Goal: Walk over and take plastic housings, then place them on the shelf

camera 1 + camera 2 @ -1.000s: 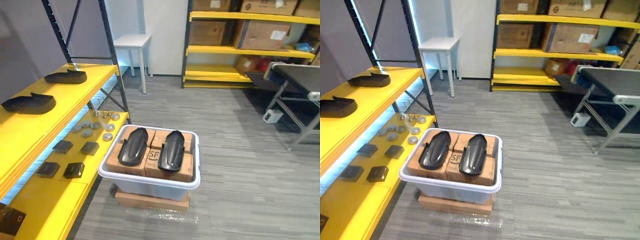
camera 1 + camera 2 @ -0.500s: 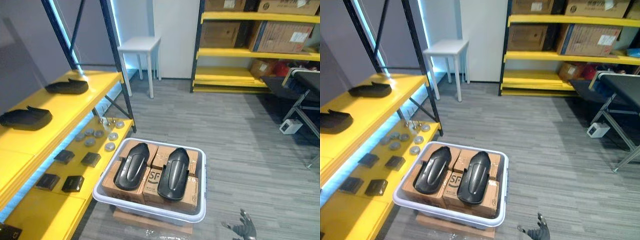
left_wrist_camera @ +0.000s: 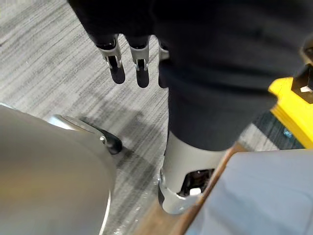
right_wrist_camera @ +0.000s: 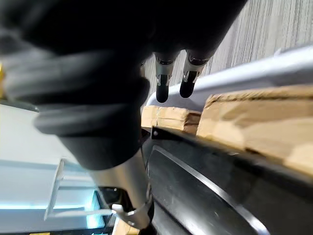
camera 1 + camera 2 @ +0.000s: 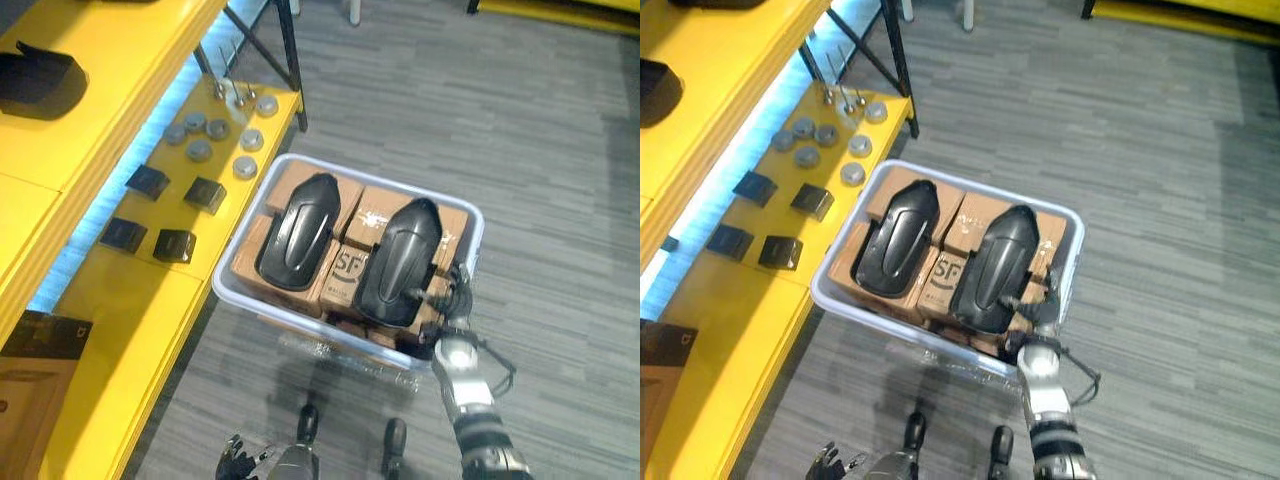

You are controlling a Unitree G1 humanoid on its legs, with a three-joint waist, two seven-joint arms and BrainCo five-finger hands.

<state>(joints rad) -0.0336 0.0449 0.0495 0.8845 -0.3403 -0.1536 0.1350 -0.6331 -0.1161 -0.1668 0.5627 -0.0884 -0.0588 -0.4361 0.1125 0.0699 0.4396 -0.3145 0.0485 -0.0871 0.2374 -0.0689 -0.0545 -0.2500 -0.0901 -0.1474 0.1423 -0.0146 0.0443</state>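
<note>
Two black plastic housings lie side by side on cardboard boxes inside a white bin (image 5: 477, 245) on the floor: the left housing (image 5: 298, 232) and the right housing (image 5: 400, 262). My right hand (image 5: 452, 295) is at the near right edge of the right housing (image 4: 195, 196), its fingers (image 4: 164, 83) straight over the boxes by the bin's rim. My left hand (image 5: 237, 462) hangs low near the floor, fingers (image 3: 129, 54) relaxed and holding nothing. Another black housing (image 5: 35, 78) rests on the yellow shelf (image 5: 110, 60) to the left.
The lower yellow shelf board (image 5: 120, 330) carries small black parts (image 5: 150, 180) and several grey discs (image 5: 215, 128). A brown box (image 5: 30, 400) sits at its near end. Grey plank floor (image 5: 560, 200) spreads to the right of the bin.
The camera has tipped down and come closer to the bin. My right hand has risen from the lower edge to the right housing, and my left hand has come into view below.
</note>
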